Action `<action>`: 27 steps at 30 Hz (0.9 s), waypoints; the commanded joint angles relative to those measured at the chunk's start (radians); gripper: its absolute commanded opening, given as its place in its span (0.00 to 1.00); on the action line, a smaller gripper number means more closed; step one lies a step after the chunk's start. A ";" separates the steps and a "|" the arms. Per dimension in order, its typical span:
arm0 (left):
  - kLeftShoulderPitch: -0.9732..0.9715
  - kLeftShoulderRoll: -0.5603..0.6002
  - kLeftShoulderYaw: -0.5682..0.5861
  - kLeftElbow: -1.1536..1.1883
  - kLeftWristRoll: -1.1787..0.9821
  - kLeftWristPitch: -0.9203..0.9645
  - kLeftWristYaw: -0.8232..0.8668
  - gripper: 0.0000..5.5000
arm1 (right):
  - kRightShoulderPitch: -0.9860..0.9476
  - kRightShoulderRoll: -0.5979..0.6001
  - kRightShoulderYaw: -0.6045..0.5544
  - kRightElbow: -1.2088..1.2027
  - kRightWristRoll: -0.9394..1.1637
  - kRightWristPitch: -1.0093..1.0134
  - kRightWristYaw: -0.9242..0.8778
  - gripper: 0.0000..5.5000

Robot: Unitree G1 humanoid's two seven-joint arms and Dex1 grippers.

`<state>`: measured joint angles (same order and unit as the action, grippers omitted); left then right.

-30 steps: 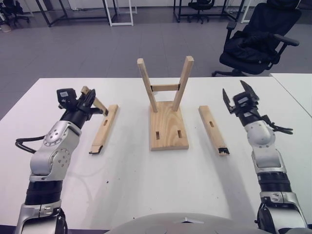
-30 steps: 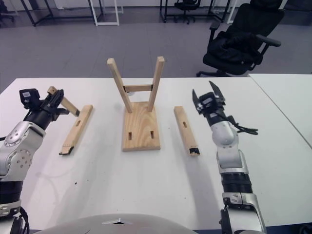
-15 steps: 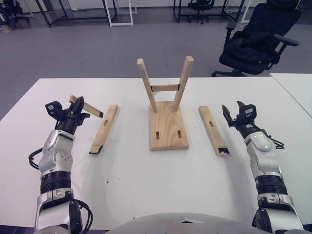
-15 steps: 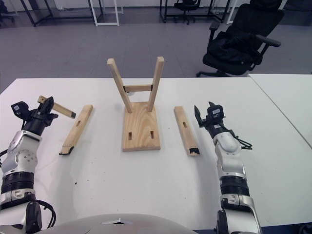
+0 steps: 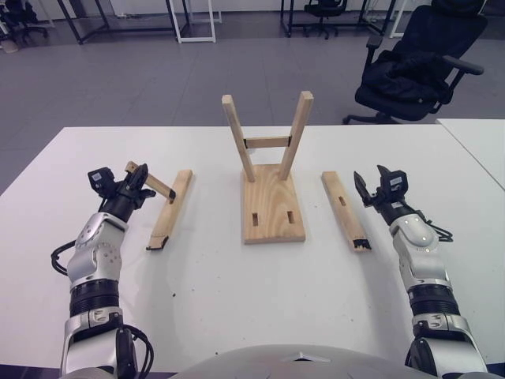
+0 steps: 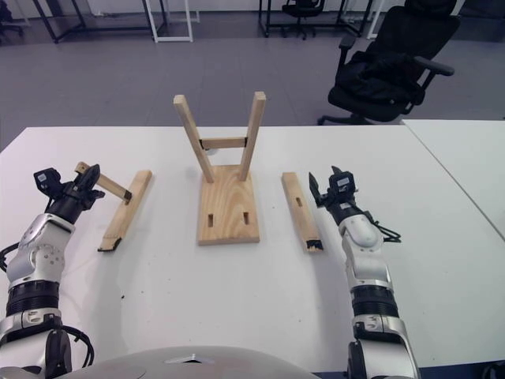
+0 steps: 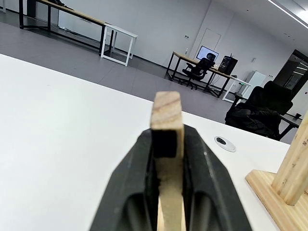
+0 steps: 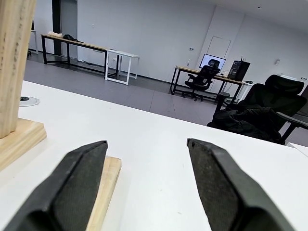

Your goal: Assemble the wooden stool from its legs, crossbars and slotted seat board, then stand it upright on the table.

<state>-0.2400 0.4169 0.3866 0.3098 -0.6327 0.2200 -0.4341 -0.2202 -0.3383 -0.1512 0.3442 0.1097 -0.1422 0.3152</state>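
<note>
The slotted seat board (image 5: 273, 207) lies flat mid-table. Two legs (image 5: 237, 138) (image 5: 294, 134) stand in its far slots, joined by a crossbar (image 5: 267, 143). One loose leg (image 5: 170, 208) lies left of the board, and another loose leg (image 5: 345, 209) lies right of it. My left gripper (image 5: 132, 185) is shut on a short crossbar (image 5: 151, 181) just left of the left loose leg; in the left wrist view the bar (image 7: 167, 106) sits clamped between the black fingers (image 7: 130, 178). My right gripper (image 5: 375, 181) is open, low over the table beside the right loose leg (image 8: 103, 192).
The white table (image 5: 237, 300) has free room in front of the board. A second table's corner (image 5: 481, 146) stands at the right. A black office chair (image 5: 418, 63) and desks are on the floor behind.
Both arms came down close to the table. The left gripper then carried the crossbar rightward toward the left loose leg. The right gripper edged nearer the right loose leg.
</note>
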 commanded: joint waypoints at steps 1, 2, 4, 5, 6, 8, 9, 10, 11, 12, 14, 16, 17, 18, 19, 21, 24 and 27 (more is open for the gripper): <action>0.034 0.032 0.015 -0.039 0.027 0.050 0.015 0.07 | 0.017 0.005 0.003 0.002 -0.009 -0.008 -0.008 0.56; 0.037 0.033 0.015 -0.046 0.030 0.059 0.020 0.07 | 0.023 0.007 0.002 -0.003 -0.009 -0.008 -0.011 0.56; 0.050 0.023 0.015 -0.075 0.032 0.077 0.032 0.07 | 0.029 0.009 0.002 -0.010 -0.008 -0.008 -0.016 0.56; 0.059 0.015 0.014 -0.090 0.031 0.087 0.040 0.07 | 0.030 0.011 0.003 -0.011 -0.008 -0.008 -0.017 0.56; 0.065 0.008 0.013 -0.101 0.030 0.095 0.046 0.07 | 0.030 0.012 0.004 -0.010 -0.009 -0.008 -0.018 0.56; 0.077 0.007 0.001 -0.116 0.040 0.117 0.052 0.07 | 0.030 0.013 0.007 -0.009 -0.010 -0.009 -0.019 0.56; 0.082 0.012 -0.007 -0.122 0.049 0.126 0.054 0.07 | 0.030 0.012 0.007 -0.008 -0.009 -0.009 -0.019 0.56; 0.088 0.023 -0.021 -0.125 0.072 0.130 0.058 0.07 | 0.030 0.011 0.005 -0.007 -0.008 -0.010 -0.019 0.56; 0.091 0.034 -0.038 -0.117 0.100 0.133 0.063 0.07 | 0.031 0.010 0.004 -0.007 -0.009 -0.011 -0.021 0.56; 0.095 0.042 -0.055 -0.104 0.130 0.134 0.072 0.07 | 0.032 0.011 0.003 -0.008 -0.009 -0.012 -0.024 0.56; 0.109 0.051 -0.087 -0.068 0.191 0.130 0.092 0.07 | 0.035 0.011 0.004 -0.012 -0.012 -0.014 -0.029 0.56; 0.129 0.059 -0.117 -0.043 0.248 0.120 0.109 0.07 | 0.030 0.010 0.007 -0.010 -0.014 -0.015 -0.029 0.56; 0.136 0.055 -0.125 -0.035 0.259 0.119 0.116 0.07 | 0.029 0.009 0.009 -0.009 -0.015 -0.016 -0.030 0.56; 0.145 0.048 -0.137 -0.031 0.274 0.117 0.124 0.07 | 0.028 0.008 0.009 -0.009 -0.017 -0.018 -0.031 0.56; 0.157 0.034 -0.151 -0.029 0.283 0.120 0.131 0.07 | 0.027 0.007 0.009 -0.008 -0.018 -0.019 -0.031 0.56; 0.186 0.000 -0.176 -0.004 0.300 0.113 0.141 0.07 | 0.022 0.004 0.009 -0.004 -0.020 -0.020 -0.031 0.56; 0.205 -0.040 -0.173 0.028 0.284 0.093 0.134 0.07 | 0.016 0.004 0.009 0.000 -0.025 -0.023 -0.030 0.56; 0.220 -0.052 -0.206 0.078 0.313 0.051 0.108 0.07 | 0.009 0.001 0.009 0.004 -0.029 -0.023 -0.025 0.56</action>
<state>-0.1690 0.4312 0.2600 0.2313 -0.3852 0.1767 -0.3170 -0.1900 -0.3267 -0.1449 0.3413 0.0858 -0.1625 0.2905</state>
